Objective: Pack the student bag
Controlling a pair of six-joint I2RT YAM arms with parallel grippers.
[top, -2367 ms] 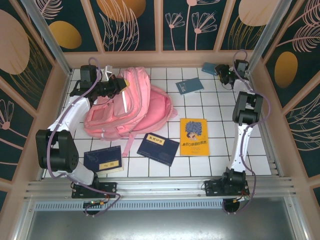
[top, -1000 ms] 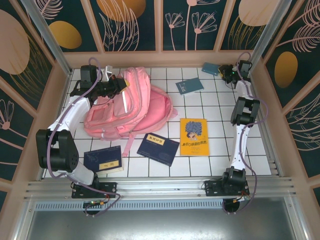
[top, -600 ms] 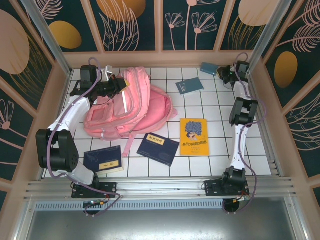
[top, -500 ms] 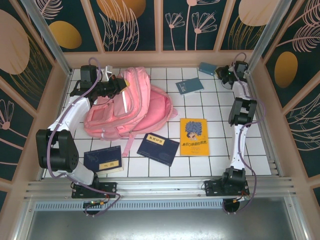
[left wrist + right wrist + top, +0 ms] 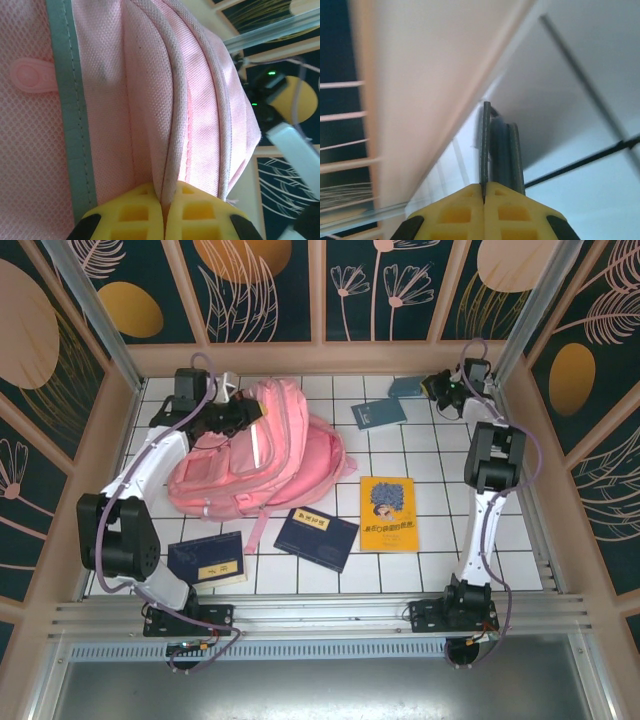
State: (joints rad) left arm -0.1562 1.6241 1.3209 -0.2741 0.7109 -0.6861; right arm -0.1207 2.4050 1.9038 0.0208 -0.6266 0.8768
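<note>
**Slip Hazards at Both Grip Points**

The left claw (image 5: 162, 192) is pressed together on a piped seam of the student bag (image 5: 290, 455), which lies on the left half of the worktop (image 5: 390, 575). The right claw (image 5: 484, 187) pinches the thin edge of a small blue book (image 5: 405, 387) at the far right corner. Likely faults: the seam may slide out under tension and let the bag sag. The book, held by its edge alone, may swing open or drop in transit.

The pink fabric backpack (image 5: 285, 455) lies slumped at the far left of the white tiled table (image 5: 440, 540), one strap (image 5: 255, 525) trailing toward the near edge. A pale stripe (image 5: 258, 448) crosses its front. A piped seam near its top is pinched in the left gripper (image 5: 162, 200).
</note>
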